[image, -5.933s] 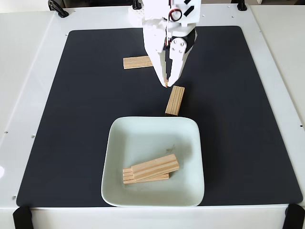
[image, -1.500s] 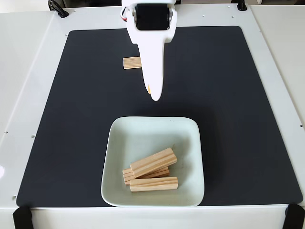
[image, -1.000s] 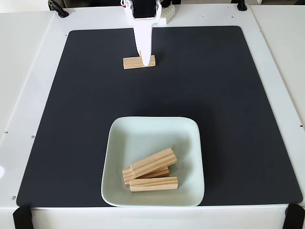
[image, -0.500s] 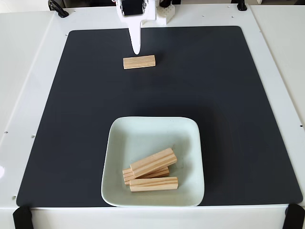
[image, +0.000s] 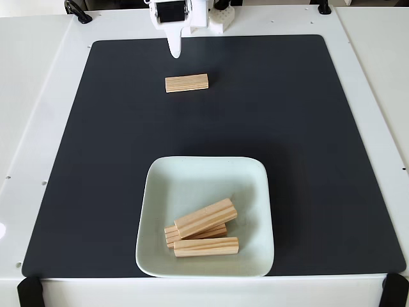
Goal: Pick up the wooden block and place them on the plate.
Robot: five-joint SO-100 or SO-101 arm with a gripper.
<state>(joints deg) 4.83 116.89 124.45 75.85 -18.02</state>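
Nothing is being held by the white plastic jaws (image: 174,54); open or closed can't be told. One grained pine block (image: 186,83) is lying just below them on matte black mat (image: 307,128); three blocks (image: 203,229) are being carried by glossy square plate (image: 192,179), well below.

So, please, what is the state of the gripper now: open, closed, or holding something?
Gripper: holds nothing; seen edge-on, so open or closed cannot be told.

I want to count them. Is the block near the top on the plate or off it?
Off. That wooden block lies flat on the black mat, well apart from the plate.
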